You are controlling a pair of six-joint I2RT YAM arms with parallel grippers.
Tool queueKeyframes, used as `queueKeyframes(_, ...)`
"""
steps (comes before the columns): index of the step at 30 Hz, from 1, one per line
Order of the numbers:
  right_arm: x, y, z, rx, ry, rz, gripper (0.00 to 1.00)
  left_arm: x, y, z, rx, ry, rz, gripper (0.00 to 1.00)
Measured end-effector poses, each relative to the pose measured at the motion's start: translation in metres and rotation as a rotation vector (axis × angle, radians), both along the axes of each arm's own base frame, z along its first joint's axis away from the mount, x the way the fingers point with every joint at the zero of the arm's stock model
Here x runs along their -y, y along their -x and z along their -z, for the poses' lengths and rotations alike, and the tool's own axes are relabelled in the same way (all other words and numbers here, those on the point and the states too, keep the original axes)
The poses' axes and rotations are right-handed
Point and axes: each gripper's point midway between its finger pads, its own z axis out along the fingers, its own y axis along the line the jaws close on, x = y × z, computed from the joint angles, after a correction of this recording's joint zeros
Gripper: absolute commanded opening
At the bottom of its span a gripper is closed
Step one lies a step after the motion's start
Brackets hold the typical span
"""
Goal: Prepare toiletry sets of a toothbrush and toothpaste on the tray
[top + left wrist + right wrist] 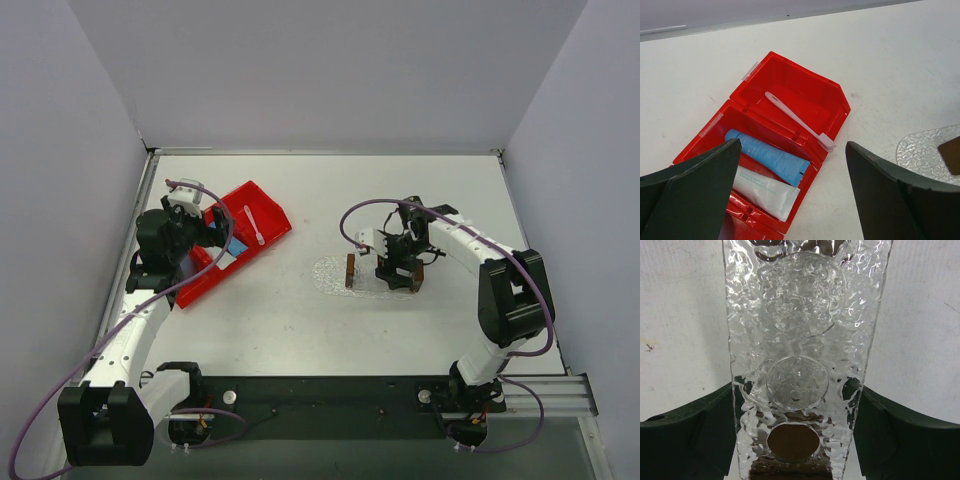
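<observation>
The red bin holds a pale pink toothbrush in its far compartment. In the middle compartment lie two toothpaste tubes side by side, a blue one and a whitish one. My left gripper hangs open well above the bin, holding nothing. The clear tray with brown end blocks lies at the table's middle. My right gripper straddles it near one brown end, its fingers open at both long sides.
A clear bubbly oval mat lies under the tray and shows at the right edge of the left wrist view. The red bin sits diagonally at the left of the white table. Grey walls enclose the table.
</observation>
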Motion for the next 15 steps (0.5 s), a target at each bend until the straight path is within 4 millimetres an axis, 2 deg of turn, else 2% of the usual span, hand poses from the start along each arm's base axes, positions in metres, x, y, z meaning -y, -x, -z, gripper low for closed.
queueKeyframes(3, 0.0001, -0.0017, -0.0013, 0.003, 0.001, 0.007, 0.86, 0.0, 0.0, -0.0001, 0.0, 0.0, 0.0, 0.96)
queueKeyframes(15, -0.0023, -0.0101, -0.0085, 0.029, -0.007, 0.013, 0.89, 0.0001, 0.0006, -0.0007, 0.003, 0.0, 0.001, 0.96)
